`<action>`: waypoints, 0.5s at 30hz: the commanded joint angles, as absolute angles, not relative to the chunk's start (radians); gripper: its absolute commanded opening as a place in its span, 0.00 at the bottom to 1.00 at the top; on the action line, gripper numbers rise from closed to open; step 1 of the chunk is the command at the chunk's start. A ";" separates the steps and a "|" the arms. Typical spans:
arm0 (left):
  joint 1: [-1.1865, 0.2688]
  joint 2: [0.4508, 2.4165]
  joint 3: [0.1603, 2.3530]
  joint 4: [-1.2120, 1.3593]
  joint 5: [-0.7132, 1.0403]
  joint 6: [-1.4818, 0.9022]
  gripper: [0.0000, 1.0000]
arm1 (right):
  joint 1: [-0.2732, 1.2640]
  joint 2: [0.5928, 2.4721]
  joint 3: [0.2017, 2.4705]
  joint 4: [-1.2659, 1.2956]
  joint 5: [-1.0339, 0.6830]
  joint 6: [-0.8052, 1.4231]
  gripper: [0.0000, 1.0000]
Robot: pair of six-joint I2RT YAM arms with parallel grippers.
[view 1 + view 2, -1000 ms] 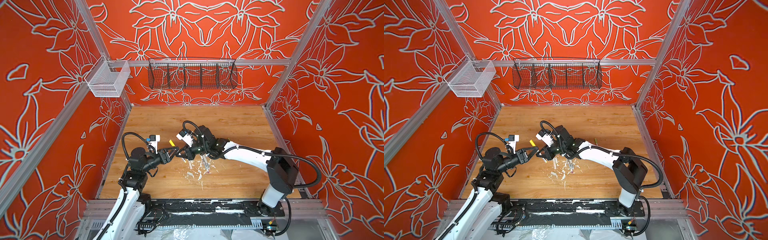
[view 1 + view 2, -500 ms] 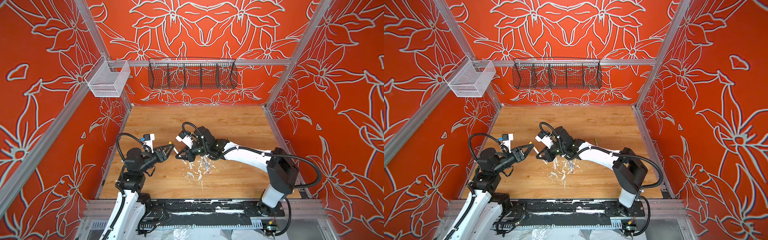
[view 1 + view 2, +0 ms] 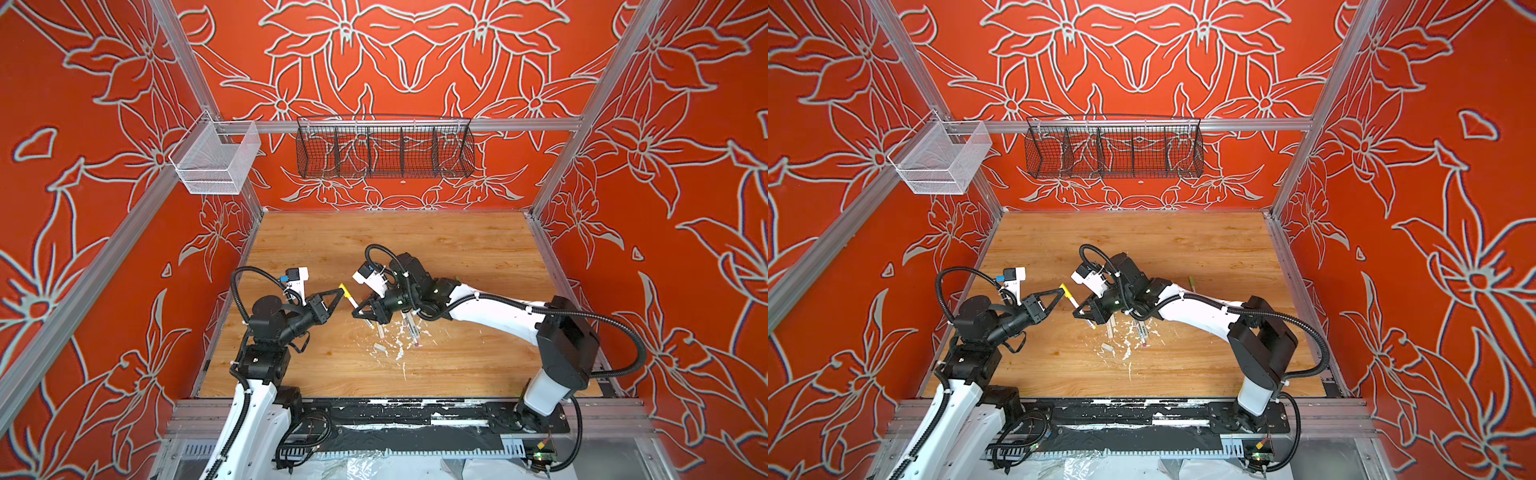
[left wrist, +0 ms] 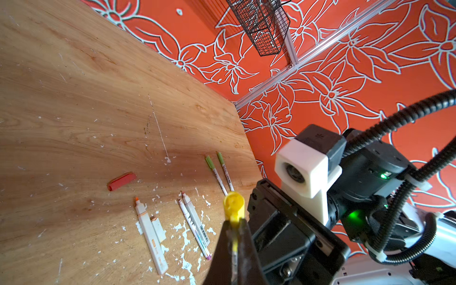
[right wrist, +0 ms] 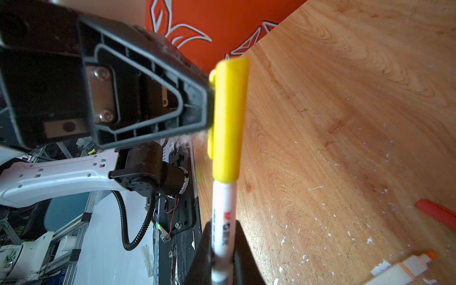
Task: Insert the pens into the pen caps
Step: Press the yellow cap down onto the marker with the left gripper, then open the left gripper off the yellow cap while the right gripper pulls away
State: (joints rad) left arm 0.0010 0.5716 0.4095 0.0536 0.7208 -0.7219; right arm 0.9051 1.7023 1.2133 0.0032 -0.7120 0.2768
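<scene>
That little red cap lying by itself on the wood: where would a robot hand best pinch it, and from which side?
Probably the middle of the red cap, jaws across its narrow width, coming straight down from above. It lies flat on the table with bare wood along both long sides, leaving room there; pushed end-on, the short tube would likely slide.

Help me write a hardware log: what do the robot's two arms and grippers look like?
Both arms, left arm and right arm, have white plastic links between black joint housings, each with a black corrugated cable looping outside. The left gripper and right gripper have black, ribbed, triangular plastic fingers. A white camera mount sits on each wrist.
</scene>
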 commanded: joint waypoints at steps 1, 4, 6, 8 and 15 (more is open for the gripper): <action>0.003 0.562 0.409 0.056 0.760 -0.723 0.00 | 0.912 1.676 1.252 0.018 -0.716 0.251 0.00; 0.004 0.558 0.401 0.046 0.773 -0.729 0.00 | 0.913 1.686 1.281 0.023 -0.719 0.241 0.00; 0.003 0.557 0.401 0.027 0.778 -0.727 0.00 | 0.911 1.694 1.307 0.015 -0.725 0.229 0.00; 0.002 0.556 0.394 0.026 0.782 -0.732 0.00 | 0.913 1.705 1.340 -0.002 -0.731 0.210 0.00; -0.006 0.557 0.391 0.002 0.789 -0.729 0.00 | 0.912 1.746 1.465 -0.072 -0.769 0.146 0.00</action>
State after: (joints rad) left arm 0.0139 0.5526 0.4095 0.0875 0.7010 -0.7334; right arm 0.9039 1.7428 1.3705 -0.1715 -0.7158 0.2123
